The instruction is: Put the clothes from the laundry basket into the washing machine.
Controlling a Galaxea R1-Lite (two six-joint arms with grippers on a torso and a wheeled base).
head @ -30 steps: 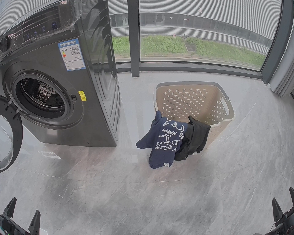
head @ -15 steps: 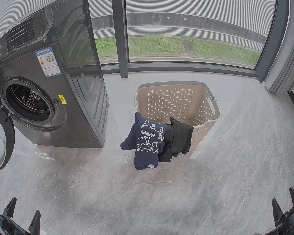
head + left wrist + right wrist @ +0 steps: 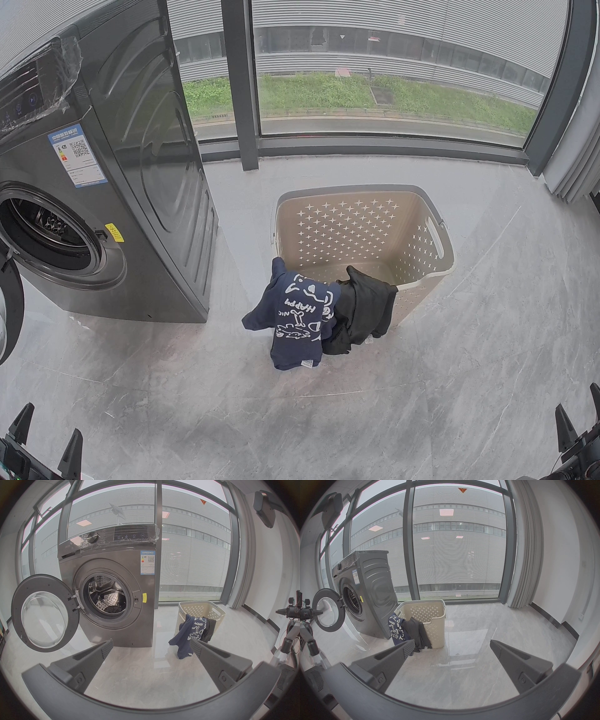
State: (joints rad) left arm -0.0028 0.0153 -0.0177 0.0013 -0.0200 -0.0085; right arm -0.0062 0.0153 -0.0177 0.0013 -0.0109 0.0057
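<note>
A beige laundry basket (image 3: pixel 375 206) stands on the floor ahead, right of a grey washing machine (image 3: pixel 125 175). A navy printed shirt (image 3: pixel 294 319) and a black garment (image 3: pixel 365 309) hang over the basket's near rim. The machine's round door (image 3: pixel 43 612) is swung wide, and something dark lies in the drum (image 3: pixel 107 594). My left gripper (image 3: pixel 47 434) is low at the near left, open and holding nothing. My right gripper (image 3: pixel 578 415) is low at the near right, also open and holding nothing. Both are well short of the basket (image 3: pixel 425 617) and clothes (image 3: pixel 190 631).
A tall window wall with a dark frame post (image 3: pixel 240 81) runs behind the basket. A grey curtain (image 3: pixel 572 162) hangs at the far right. Bare polished floor (image 3: pixel 281 419) lies between me and the basket.
The head camera has shifted: the machine has slid toward the picture's left edge and the basket sits lower and more central. Both grippers keep their places in the picture.
</note>
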